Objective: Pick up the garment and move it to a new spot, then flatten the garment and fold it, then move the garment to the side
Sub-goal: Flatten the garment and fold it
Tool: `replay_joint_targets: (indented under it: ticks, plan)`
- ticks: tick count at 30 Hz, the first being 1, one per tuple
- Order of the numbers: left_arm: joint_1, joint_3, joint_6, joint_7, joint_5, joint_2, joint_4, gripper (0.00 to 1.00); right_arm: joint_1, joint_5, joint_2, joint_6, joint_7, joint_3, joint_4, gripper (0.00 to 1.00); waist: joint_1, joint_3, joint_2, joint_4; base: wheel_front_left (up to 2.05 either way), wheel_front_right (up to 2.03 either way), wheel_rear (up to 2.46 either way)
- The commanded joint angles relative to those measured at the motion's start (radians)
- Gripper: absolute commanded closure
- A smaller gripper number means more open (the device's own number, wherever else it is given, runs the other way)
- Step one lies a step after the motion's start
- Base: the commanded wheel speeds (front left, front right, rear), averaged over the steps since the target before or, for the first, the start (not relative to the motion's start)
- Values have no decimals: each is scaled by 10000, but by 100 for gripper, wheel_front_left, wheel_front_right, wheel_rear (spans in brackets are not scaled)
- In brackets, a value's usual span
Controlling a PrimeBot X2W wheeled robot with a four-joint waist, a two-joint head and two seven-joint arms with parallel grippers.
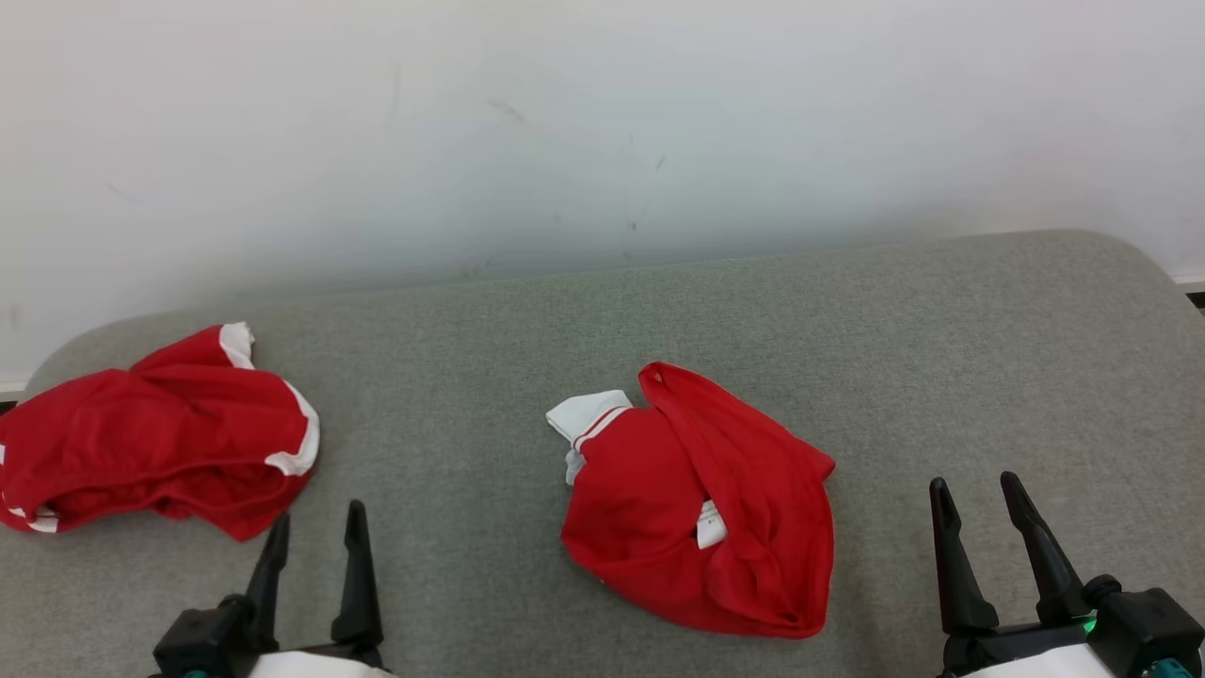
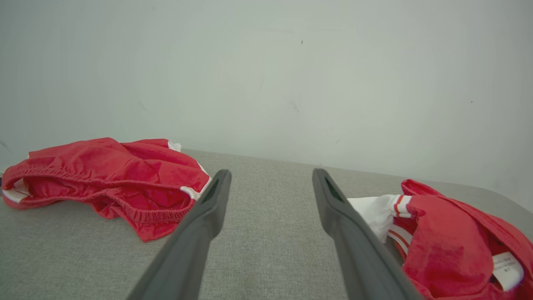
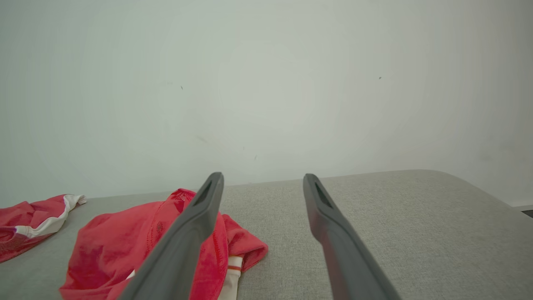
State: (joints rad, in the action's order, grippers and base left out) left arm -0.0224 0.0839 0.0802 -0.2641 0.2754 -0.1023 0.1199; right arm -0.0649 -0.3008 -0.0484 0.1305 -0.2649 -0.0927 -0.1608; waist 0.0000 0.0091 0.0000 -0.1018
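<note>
Garment, red with white trim, lies crumpled at the middle of the grey padded surface. Red shorts sit bunched at that surface's left end. Left gripper and right gripper hover over its near edge, both spread wide, empty, clear of the cloth.

The left end effector, fingers spread wide, hung over the grey surface between a crumpled red garment and a red-and-white garment.
</note>
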Motion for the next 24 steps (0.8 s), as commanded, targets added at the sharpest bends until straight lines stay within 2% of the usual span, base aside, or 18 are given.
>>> replay_joint_targets:
  ticks: [1, 12, 18, 24]
  plan:
    - [-34, -50, -33, -4, -52, 19, 34, 0, -81, 42, -59, 4, 9, -19, -29, 0, 0, -6, 0, 0, 0, 0, 0]
    - [-133, -286, -410, -5, -326, 292, 348, 0, -220, -49, -231, 4, 9, -405, -288, 0, 0, -55, 0, 187, 0, 0, 0]
    - [-167, -339, -551, -5, -401, 374, 474, 0, -522, -299, -342, 4, 108, -1501, -1223, 0, 0, -132, 0, 458, 0, 0, 0]
    - [-252, -328, -621, -5, -419, 432, 595, 0, -1194, -553, -491, 3, 1259, -2607, -2429, 0, 0, -102, 0, 844, 0, 0, 0]
